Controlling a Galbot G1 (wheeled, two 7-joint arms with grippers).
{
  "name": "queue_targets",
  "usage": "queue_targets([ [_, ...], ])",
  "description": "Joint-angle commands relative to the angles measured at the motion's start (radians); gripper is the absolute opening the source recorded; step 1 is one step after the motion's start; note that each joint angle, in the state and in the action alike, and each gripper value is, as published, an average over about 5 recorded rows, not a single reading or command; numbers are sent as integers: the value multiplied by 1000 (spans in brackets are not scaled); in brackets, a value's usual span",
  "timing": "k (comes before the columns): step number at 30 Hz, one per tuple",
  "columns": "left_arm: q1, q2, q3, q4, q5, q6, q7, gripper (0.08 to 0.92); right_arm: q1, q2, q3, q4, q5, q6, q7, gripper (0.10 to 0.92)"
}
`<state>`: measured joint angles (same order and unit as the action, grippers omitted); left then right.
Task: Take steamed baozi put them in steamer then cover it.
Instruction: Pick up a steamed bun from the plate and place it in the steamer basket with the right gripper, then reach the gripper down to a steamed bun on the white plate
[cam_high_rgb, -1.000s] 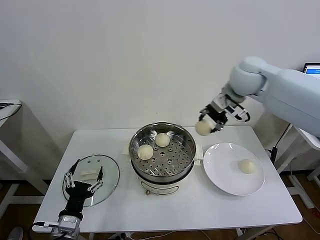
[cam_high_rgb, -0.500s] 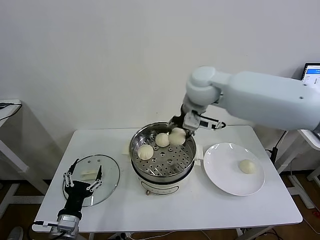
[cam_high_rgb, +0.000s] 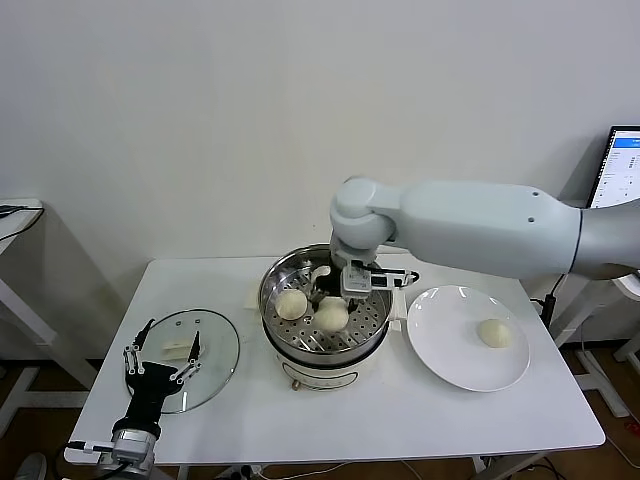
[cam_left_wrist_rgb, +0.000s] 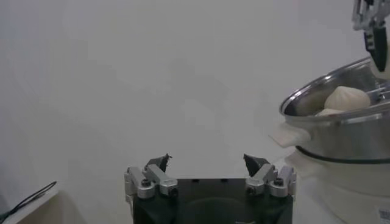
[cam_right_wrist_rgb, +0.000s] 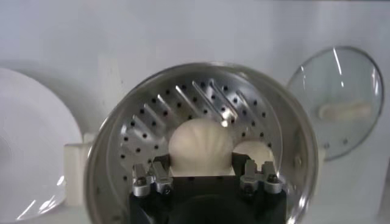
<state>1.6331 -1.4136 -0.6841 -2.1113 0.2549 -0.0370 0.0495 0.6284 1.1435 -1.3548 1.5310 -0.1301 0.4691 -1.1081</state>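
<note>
Landmark: the steamer (cam_high_rgb: 325, 300), standing mid-table on its cream base. Right gripper (cam_high_rgb: 335, 297) is down inside the steamer, over the perforated tray; in the right wrist view a baozi (cam_right_wrist_rgb: 200, 145) sits between its fingers, still held, being lowered toward the tray. The pads touch the dough; judged as the lowering step. From the head view, two buns can be made out in the steamer: the one at the gripper (cam_high_rgb: 331, 316) and another (cam_high_rgb: 291, 303) beside it toward the robot's left; a third may be hidden behind the gripper, cannot confirm. One more baozi (cam_high_rgb: 494, 333) lies on the white plate (cam_high_rgb: 450, 365), just to the right of the steamer, so loading looks part done. The cover (cam_high_rgb: 215, 350), clear glass with a white handle, lies flat on the table to the left of the steamer, well apart from it. Left gripper (cam_high_rgb: 160, 360) hangs over the near edge of the cover, jaws wide open and empty, idle. Handling judgement: the buns look soft and light, easily dented, likely a bit tacky; take them across the widest part with a light squeeze, never on the pleated crown. The cover is rigid, breakable and probably slick on the glass; the handle at its centre is the one sensible hold, and it should go down level on the steamer rim.
</note>
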Motion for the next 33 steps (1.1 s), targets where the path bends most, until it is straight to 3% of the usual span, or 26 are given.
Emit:
queue_targets([
  [1,-2,1,0,1,-1,0,1,823,-43,42,-12,-35,-3,17,-6,695],
  [14,0,0,-7,5,-4,-1,2,823,-97,81,4,-96,-18,0,-9,717],
  [20,2,-1,-6,5,-3,-2,2,823,-97,57,24,-90,-13,-12,-4,807],
  [28,13,0,-6,-7,-1,-4,1,823,45,-124,58,-38,133,-49,-56,823],
  [33,17,-3,5,-20,4,-4,-1,823,160,-334,12,5,313,-207,-166,823],
])
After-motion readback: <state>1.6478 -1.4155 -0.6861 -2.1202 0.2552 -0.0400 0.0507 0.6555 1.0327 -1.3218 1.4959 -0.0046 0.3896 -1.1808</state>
